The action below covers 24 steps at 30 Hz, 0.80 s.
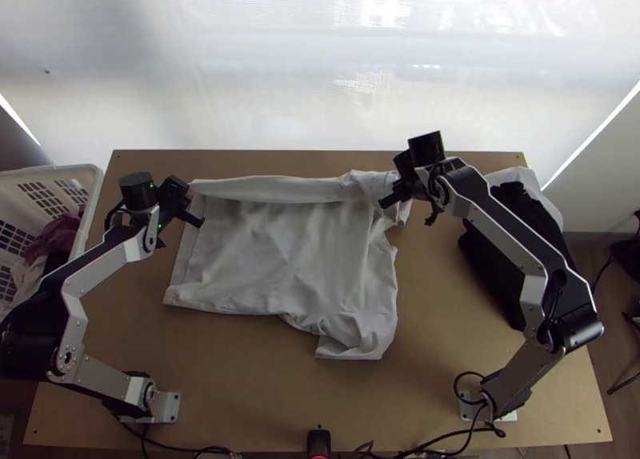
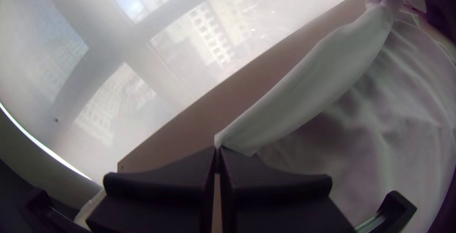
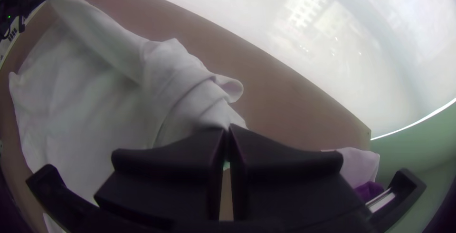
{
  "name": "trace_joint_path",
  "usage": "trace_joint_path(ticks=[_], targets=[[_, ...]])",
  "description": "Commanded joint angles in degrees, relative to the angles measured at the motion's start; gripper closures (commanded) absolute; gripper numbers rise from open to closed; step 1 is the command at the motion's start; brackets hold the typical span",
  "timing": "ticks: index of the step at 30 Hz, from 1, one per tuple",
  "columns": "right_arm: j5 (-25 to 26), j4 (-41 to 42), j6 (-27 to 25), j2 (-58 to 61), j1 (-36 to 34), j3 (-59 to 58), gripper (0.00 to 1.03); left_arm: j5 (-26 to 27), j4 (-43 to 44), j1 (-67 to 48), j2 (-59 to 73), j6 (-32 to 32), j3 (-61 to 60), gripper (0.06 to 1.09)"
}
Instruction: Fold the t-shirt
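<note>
The left claw (image 2: 217,153) is closed on the far corner of the t-shirt (image 1: 272,259) at its hem end, the cloth pinched between its tips. The right claw (image 3: 227,135) is closed too, gripping gathered fabric by the far shoulder. Between them a strip (image 1: 264,189) of the far side runs fairly taut, turned over the body, smooth along most of its length and bunched near the right claw.

The shirt lies across the middle of the table (image 1: 264,387), its long axis running left to right, roughly along the far edge. The hem (image 1: 178,259) points to the left arm's side, the neck end to the right; the near sleeve (image 1: 356,345) sticks out toward the near edge.

This looks like the first lengthwise fold, barely begun. Next, both claws should carry the far side toward the near edge, keeping the strip stretched, then lay it down and let go; the bunched shoulder could crease.
</note>
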Motion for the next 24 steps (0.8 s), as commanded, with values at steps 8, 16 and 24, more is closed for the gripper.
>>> trace_joint_path(ticks=[8, 16, 24], targets=[[-1.42, -7.33, -0.32, -8.48, -1.32, -12.54, 1.0, 4.66, -11.86, 5.14, -6.36, 6.11, -4.58, 1.04], [-1.86, -7.15, 0.56, -8.21, 2.28, -16.23, 1.0, 4.83, -11.51, 3.73, -3.98, 7.69, -5.72, 1.04], [-2.3, -7.06, 0.47, -5.58, 3.43, -16.58, 1.0, 4.22, -11.51, 3.2, -0.29, 10.59, -4.93, 1.04]])
